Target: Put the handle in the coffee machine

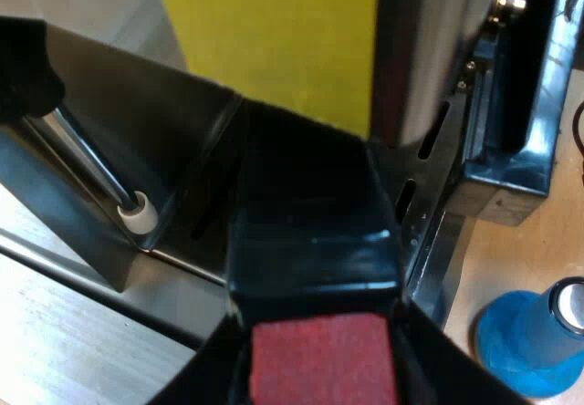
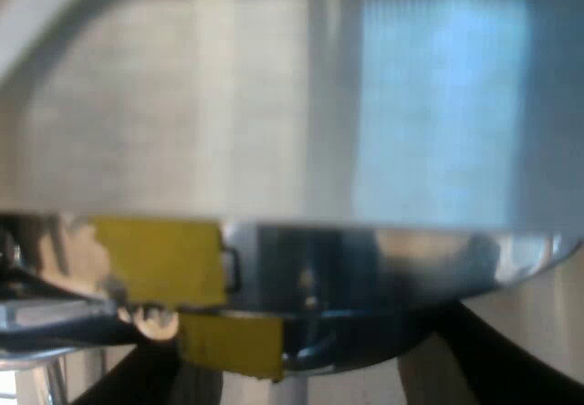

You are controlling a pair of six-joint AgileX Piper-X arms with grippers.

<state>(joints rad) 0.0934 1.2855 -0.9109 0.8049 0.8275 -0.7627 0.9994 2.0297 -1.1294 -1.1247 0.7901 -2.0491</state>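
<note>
Clamping the dark handle (image 1: 310, 232), my left gripper (image 1: 319, 373) has a black finger pressed to each side, just by the red end (image 1: 321, 355). The handle runs away from the wrist toward the espresso machine (image 1: 429, 49) and meets its dark underside below a yellow panel (image 1: 274, 31). The holder's metal cup is hidden beyond the handle, so I cannot tell what lies in it or whether it is locked in. The handle looks glossy black with squared edges, and its red end is matte and rough.

A thin steam wand (image 1: 91, 163) with a white tip (image 1: 137, 215) slants down beside the handle, over a pale brushed surface (image 1: 55, 341). A blue tamper (image 1: 529, 346) stands on the light wooden table (image 1: 520, 250), near the machine's base and apart from the handle.

My right gripper (image 2: 315, 368) is released, its fingers (image 2: 497, 355) spread wide, close under a shiny curved metal part (image 2: 365, 268) of the machine. A yellow patch (image 2: 160, 259) sits on that metal and is mirrored just beneath. Above it the machine's pale metal face (image 2: 274, 104) carries blurred whitish and blue reflections.
</note>
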